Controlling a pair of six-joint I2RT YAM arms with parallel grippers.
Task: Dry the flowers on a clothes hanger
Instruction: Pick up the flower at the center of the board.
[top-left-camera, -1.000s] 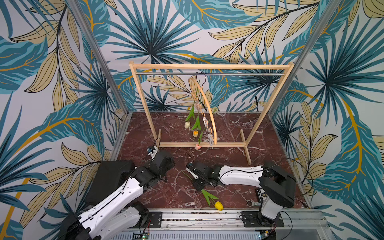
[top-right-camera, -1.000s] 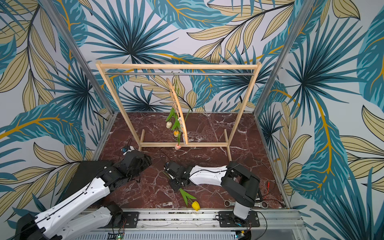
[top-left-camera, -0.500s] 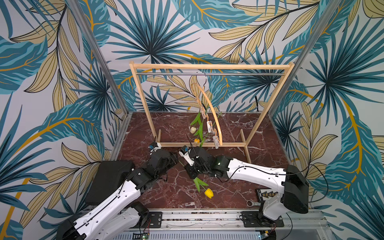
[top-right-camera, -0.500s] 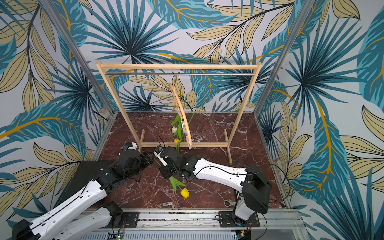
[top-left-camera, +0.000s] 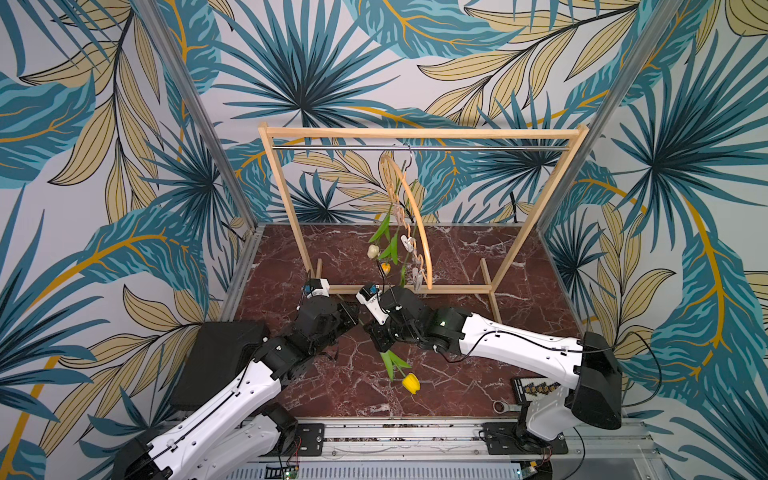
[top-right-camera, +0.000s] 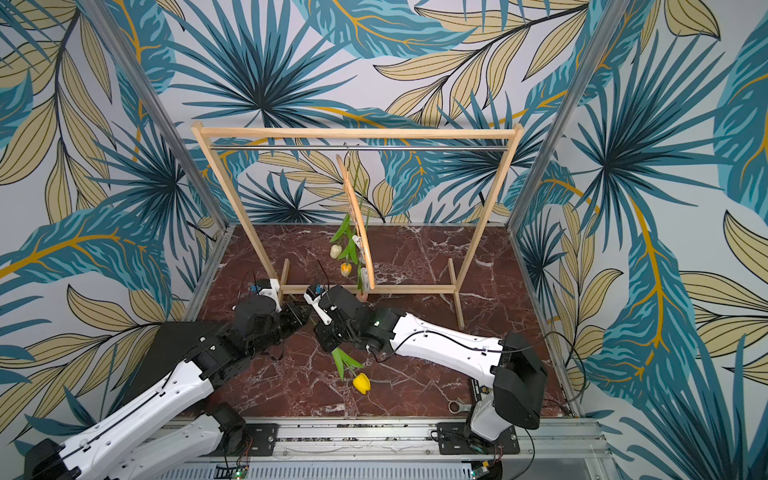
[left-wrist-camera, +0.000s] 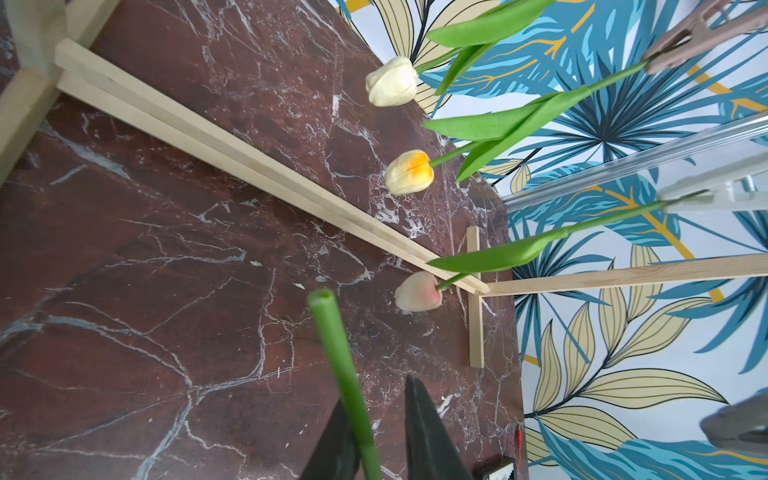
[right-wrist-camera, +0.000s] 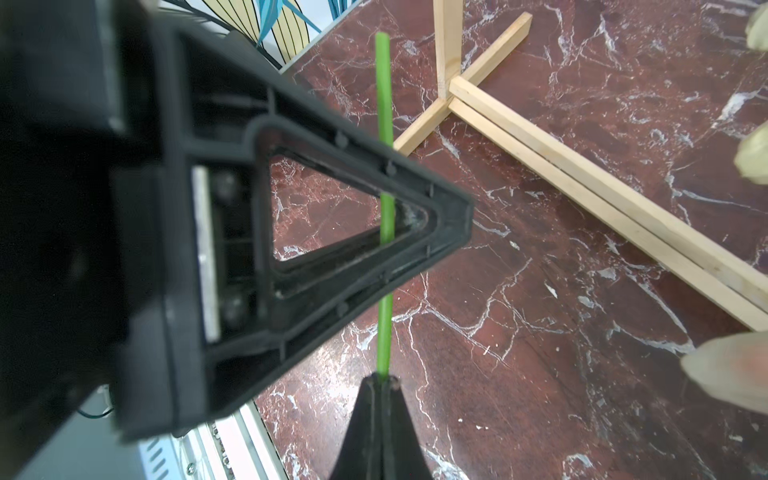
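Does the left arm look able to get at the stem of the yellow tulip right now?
Likely yes. The stem stands inside the open left gripper, just beyond where the right gripper holds it, and nothing else is in the way.

The rack stands toward the back edge of the table. The clothes hanger hangs from its rail, three flowers clipped below it. The fourth flower is over the table's middle, before the rack.
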